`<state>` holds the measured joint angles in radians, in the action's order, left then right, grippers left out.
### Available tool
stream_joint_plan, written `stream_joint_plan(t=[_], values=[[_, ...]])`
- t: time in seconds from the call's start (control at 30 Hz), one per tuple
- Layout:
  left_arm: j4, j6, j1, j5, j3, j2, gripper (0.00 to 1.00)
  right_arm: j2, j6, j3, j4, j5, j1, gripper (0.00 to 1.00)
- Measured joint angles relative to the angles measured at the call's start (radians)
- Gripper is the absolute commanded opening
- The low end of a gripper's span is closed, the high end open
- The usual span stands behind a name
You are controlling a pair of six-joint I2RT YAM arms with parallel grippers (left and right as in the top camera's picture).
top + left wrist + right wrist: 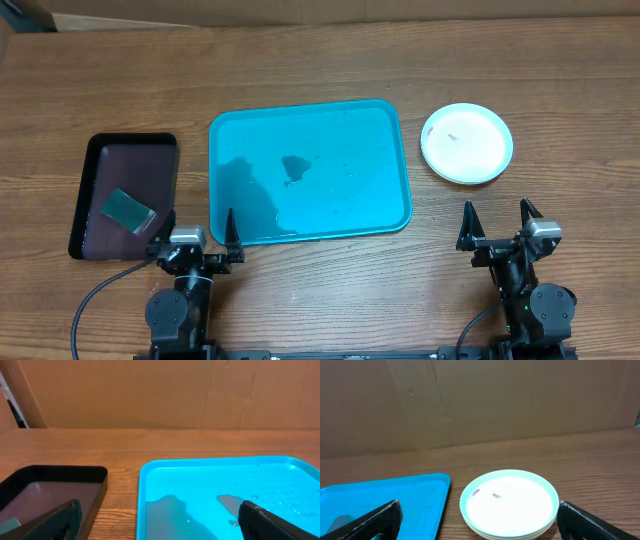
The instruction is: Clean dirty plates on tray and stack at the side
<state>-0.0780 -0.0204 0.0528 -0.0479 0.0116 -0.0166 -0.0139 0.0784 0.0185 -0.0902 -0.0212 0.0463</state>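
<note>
The plates [467, 143] are found stacked directly ahead of the right gripper [496, 210], off the tray [340, 150]; its jaws are spread, nothing held. The left gripper [197, 222], likewise spread, is placed well farther away

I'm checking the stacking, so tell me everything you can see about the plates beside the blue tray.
The plates sit as one neat stack on the wooden table, right of the tray and apart from it. They are small, round, shallow and plastic-looking. The top one is white with two tiny reddish smears; pale blue and yellowish edges peek out beneath. The stack lies flat, and nothing else touches it.
</note>
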Motion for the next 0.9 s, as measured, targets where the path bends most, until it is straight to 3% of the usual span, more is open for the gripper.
stream_joint_plan(t=[0.9], values=[[-0.003, 0.012, 0.0, 0.026, 0.0, 0.0, 1.0, 0.0, -0.001, 0.0, 0.0, 0.0, 0.0, 1.0]])
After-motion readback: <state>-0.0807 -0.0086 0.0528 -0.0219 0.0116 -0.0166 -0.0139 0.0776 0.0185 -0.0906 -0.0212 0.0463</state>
